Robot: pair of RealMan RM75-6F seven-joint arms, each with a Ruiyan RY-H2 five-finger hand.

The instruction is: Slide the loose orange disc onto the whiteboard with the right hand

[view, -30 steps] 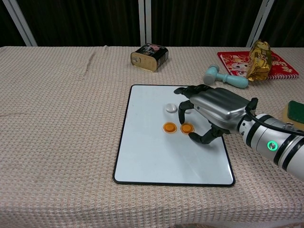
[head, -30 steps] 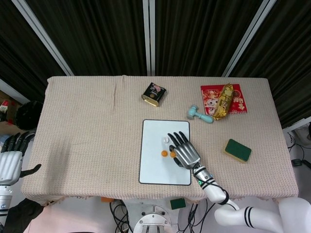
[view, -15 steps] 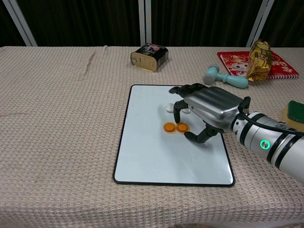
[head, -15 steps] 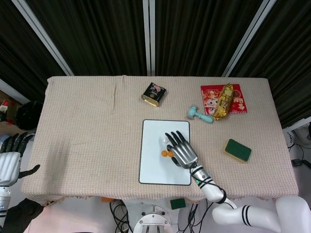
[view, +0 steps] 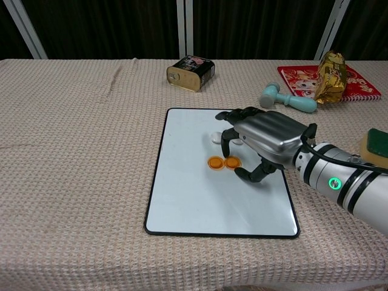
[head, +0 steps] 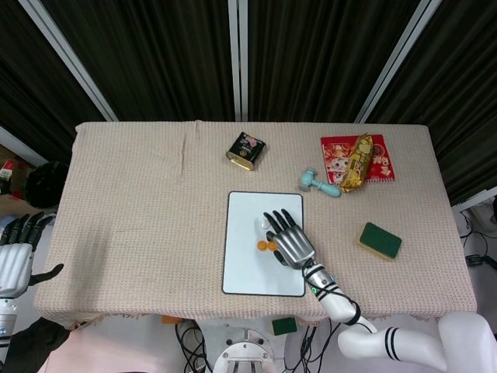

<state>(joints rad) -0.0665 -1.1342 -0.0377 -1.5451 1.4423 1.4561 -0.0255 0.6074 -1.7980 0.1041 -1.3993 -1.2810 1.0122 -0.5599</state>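
Note:
Two orange discs lie side by side on the whiteboard (view: 194, 206) (head: 245, 272): the left one (view: 215, 162) (head: 262, 245) and the right one (view: 232, 162), touching each other. My right hand (view: 264, 138) (head: 287, 239) hovers palm-down over the board's right half, fingers curled down, one fingertip at the right disc. It holds nothing. A small white disc (view: 216, 137) sits partly hidden behind the fingers. My left hand (head: 17, 256) hangs off the table's left edge, fingers spread and empty.
A dark tin (view: 190, 72) stands behind the board. A teal toy hammer (view: 288, 99), a red packet (view: 351, 82) with a gold wrapper (view: 329, 75) and a green sponge (view: 377, 143) lie to the right. Beige cloth (view: 79, 151) covers the table.
My right hand has moved left across the board, pushing the right orange disc up against the left one. The white disc is now partly covered by the fingers.

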